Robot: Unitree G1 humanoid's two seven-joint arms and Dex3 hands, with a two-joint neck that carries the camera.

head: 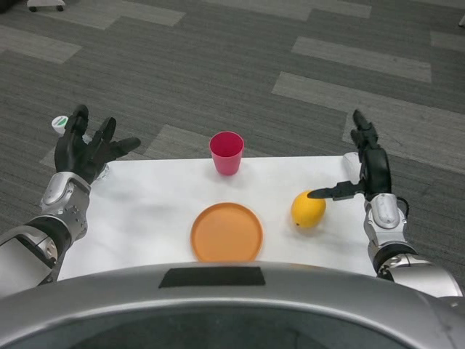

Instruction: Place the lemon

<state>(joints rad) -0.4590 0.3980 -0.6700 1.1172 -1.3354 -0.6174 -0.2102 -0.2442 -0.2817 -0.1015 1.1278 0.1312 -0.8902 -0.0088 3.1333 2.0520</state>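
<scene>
Lemon [308, 209] sits on the bench [145, 211] near its right edge, just right of the orange plate [227, 232] at the front edge; pink cup [227, 153] upright at the far edge. Right hand [367, 171] empty, fingers apart, one finger pointing over the lemon, contact unclear. Left hand [87, 149] spread wide and empty over the far left corner.

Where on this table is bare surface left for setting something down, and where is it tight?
Bare white table stretches from the left hand to the orange plate, and between the pink cup and the lemon. The plate itself holds nothing. It is tight at the right edge, where the right hand reaches over the lemon.
</scene>
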